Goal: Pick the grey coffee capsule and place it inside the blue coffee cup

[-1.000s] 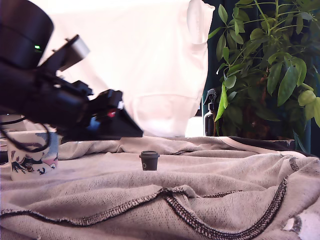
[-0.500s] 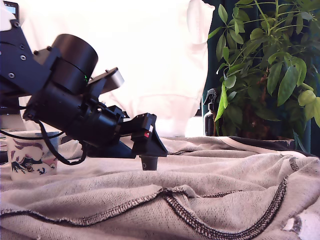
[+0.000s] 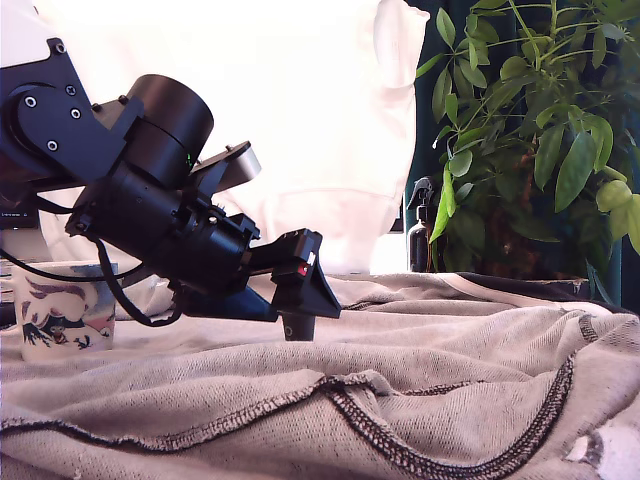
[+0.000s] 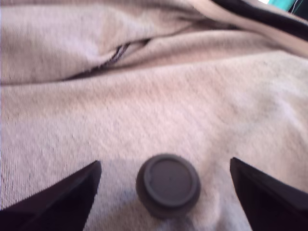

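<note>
One grey coffee capsule (image 3: 296, 328), one blue coffee cup (image 3: 62, 318), one spray bottle (image 3: 420, 232) — one potted plant (image 3: 540, 130), one gripper (image 3: 305, 300).

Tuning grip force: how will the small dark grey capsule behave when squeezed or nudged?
The small dark grey tapered capsule looks tiny, so probably light. Standing upright on the soft, wrinkled beige cloth, a nudge could tip it. Its round body may then roll. The open fingers straddle it.

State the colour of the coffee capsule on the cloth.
Dark grey, nearly black; the coffee capsule shows best in the wrist view.
</note>
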